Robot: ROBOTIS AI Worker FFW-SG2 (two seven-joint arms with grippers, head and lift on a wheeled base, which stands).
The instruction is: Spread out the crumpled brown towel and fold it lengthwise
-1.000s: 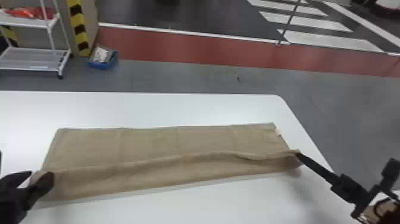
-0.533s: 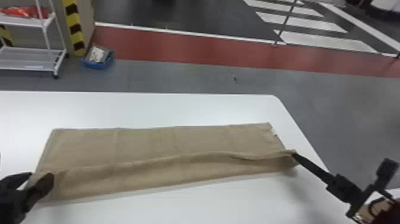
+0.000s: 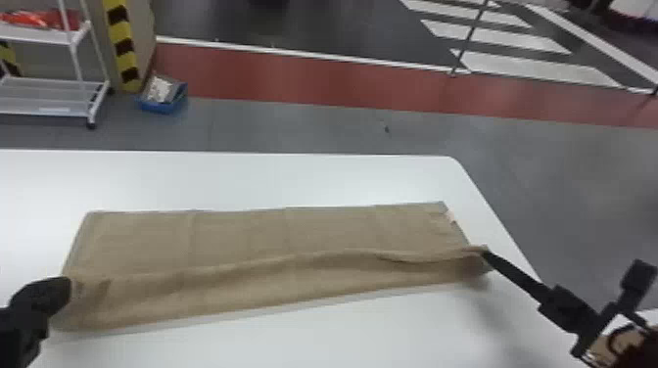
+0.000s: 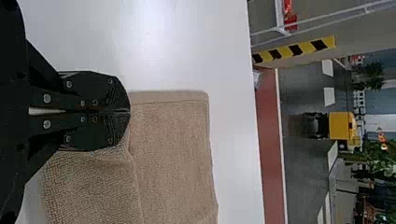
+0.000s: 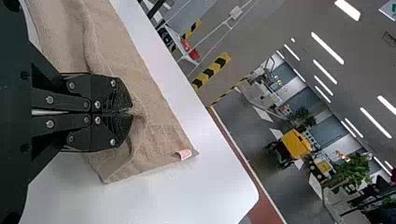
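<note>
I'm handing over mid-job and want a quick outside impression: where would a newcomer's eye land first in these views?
Probably on the brown towel, stretched long across the white table, a ridge running along it. Next, the black left gripper and right gripper, each shut on the towel near one end. Beyond the table, at the head view's upper left, the yellow-and-black striped post stands out.
</note>
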